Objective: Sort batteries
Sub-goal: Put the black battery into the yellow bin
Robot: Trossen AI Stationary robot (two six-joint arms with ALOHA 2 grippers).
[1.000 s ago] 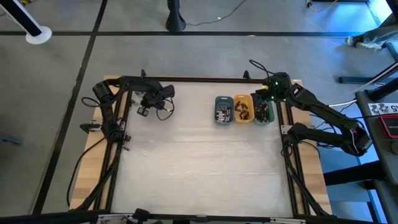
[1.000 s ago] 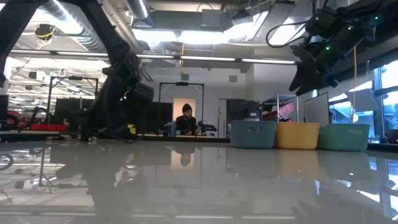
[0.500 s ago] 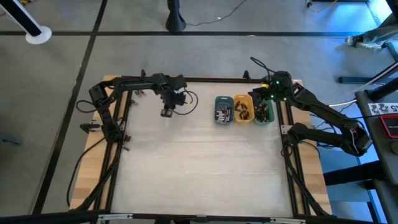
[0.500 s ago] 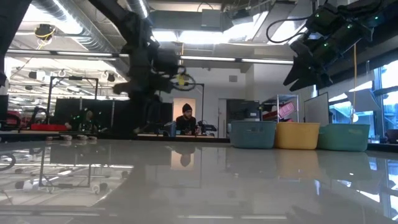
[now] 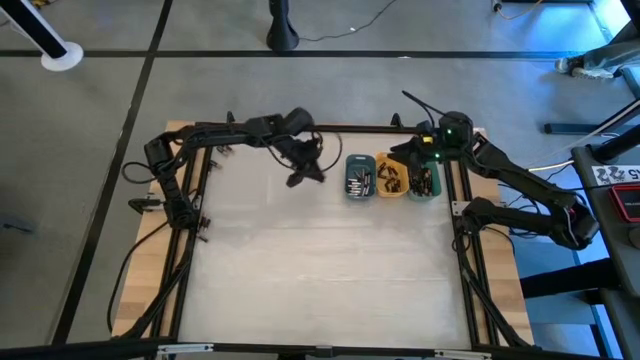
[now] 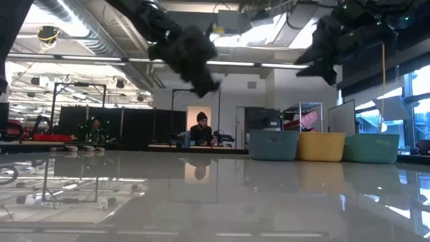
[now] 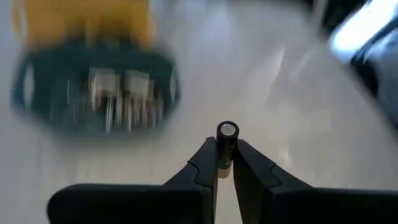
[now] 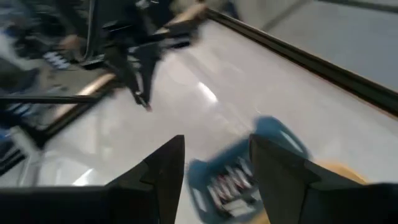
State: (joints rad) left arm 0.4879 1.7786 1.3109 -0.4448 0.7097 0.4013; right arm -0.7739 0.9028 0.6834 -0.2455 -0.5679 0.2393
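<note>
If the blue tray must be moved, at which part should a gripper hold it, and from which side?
Probably on the blue tray, the rim of the long wall away from the orange tray, from above: that wall is free, the other lies close against that tray, and batteries lie inside.

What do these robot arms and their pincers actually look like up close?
Both arms are dark, nearly black, built of slim jointed segments with thin black cables looping off them. The right arm carries a small green light near its wrist. The left gripper ends in two narrow black fingers tapering to points; the right gripper has the same kind of black fingers. A yellow label is visible on the right arm near its wrist.
</note>
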